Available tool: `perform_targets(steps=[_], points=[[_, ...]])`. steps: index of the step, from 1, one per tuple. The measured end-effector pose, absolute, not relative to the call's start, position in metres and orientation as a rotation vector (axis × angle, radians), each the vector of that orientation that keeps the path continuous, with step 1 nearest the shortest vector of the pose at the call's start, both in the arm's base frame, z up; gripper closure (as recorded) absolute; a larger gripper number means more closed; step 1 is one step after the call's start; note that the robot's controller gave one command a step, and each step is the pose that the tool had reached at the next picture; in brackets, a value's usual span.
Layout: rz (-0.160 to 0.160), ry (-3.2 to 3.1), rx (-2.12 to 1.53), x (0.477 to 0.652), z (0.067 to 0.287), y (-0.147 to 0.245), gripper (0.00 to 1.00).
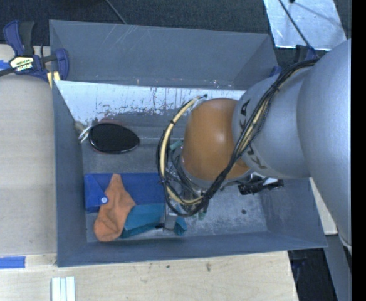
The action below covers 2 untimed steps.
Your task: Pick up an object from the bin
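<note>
My gripper (170,221) is down at the bin's front, just left of the middle, its tip against the right end of a teal cloth-like thing (142,219). Over the teal thing's left end lies an orange rag (113,209). Both rest partly on a flat blue pad (140,187) on the bin's floor. The upper part of the gripper is hidden under the arm's orange cover.
A black oval thing (113,138) with a short pale handle lies at the back left of the bin. The arm and its cables cover the bin's middle and right. Bare floor shows at the front right.
</note>
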<state>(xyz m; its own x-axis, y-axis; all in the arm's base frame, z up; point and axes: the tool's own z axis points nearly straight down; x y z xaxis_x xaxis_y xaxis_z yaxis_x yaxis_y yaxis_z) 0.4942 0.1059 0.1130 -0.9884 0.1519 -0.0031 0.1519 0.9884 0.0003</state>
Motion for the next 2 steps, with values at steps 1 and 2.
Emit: perform_targets(steps=[1, 2], points=[[0.0, 3.14, -0.049, 0.492, 0.112, 0.117, 0.0], [0.002, 3.13, -0.189, 0.495, 0.085, 0.121, 0.0]])
